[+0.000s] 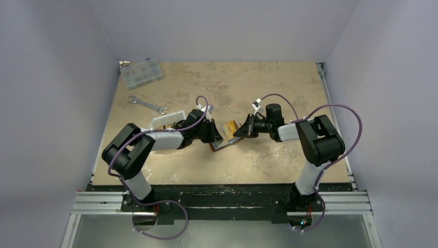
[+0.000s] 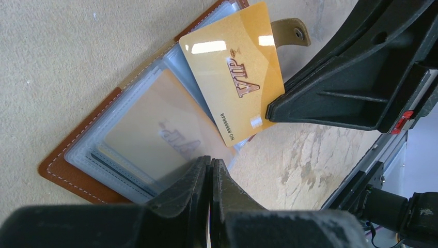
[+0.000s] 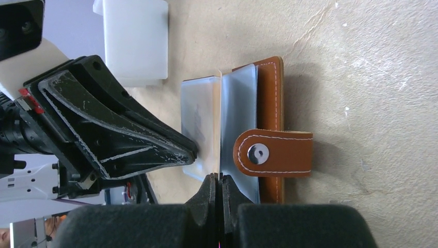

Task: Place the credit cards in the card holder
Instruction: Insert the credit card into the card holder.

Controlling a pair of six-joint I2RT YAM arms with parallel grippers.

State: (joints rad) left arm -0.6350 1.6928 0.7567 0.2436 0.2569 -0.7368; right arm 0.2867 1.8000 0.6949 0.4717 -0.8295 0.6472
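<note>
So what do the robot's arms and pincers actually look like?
The left arm and right arm have chunky black joints linked by pale grey tubes, with a purple cable looping alongside each. The left pincer and right pincer are triangular black plastic wedges with braced sides, the left one scuffed whitish, each carrying a small red tag.

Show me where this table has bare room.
Free: far centre and right of the tan tabletop, beside the clear compartmented plastic box; the strip between the brown leather card holder and the near edge. Crowded: the middle, where left claw and right claw, gripping a gold plastic card, meet over it; the left, with silver wrench and white rectangular tray.
</note>
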